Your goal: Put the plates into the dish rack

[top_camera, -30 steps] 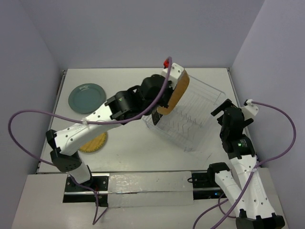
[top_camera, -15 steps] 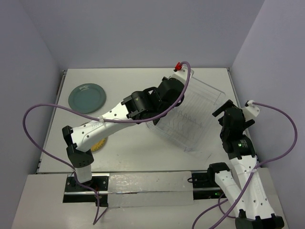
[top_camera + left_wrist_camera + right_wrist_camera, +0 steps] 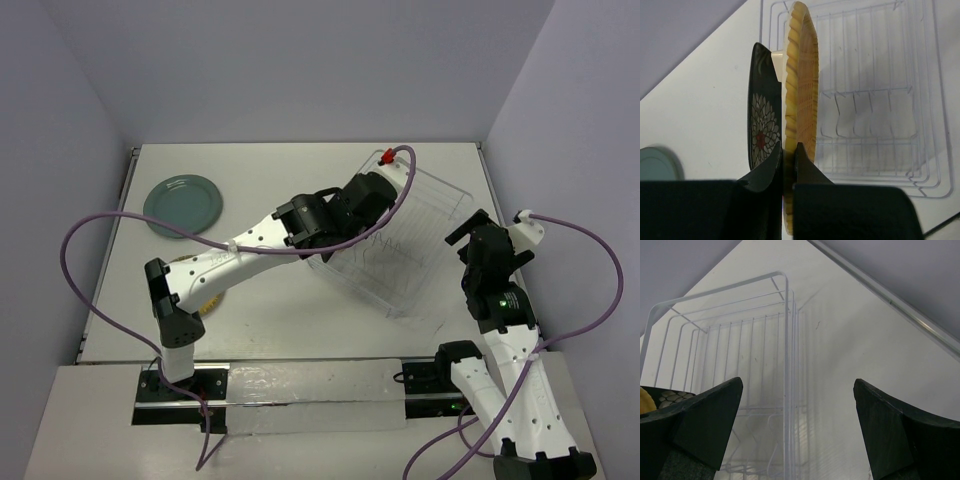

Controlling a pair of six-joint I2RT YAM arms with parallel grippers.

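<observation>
Left gripper [image 3: 788, 150] pinches the lower rim of the tan woven bamboo plate [image 3: 802, 75], fingers pressed together on it, and holds it upright and edge-on over the wire dish rack [image 3: 400, 245] at centre right of the overhead view. In the left wrist view the plate's long axis runs straight up the middle of the frame. The black floral plate [image 3: 762, 125] stands on edge just beside it on the left, face parallel. Whether that black plate already sits between prongs cannot be told from here.

The rack's visible row of upright prongs lies to the right of the held plate in that frame, with bare wire floor around it. Judged from this, any free slot is to the plate's right, and the plate would have to keep its rim parallel to the wires to drop between them.

The right gripper [image 3: 797, 425] hovers at the rack's right-hand side with its fingers spread wide and nothing between them. The left arm, already over the rack, is plainly the nearer one for the placement.

Two plates wait on the table: the round teal plate [image 3: 182, 205] at upper left of the overhead view, and the round yellow bamboo plate [image 3: 207, 300] at lower left, mostly hidden under the left arm.
</observation>
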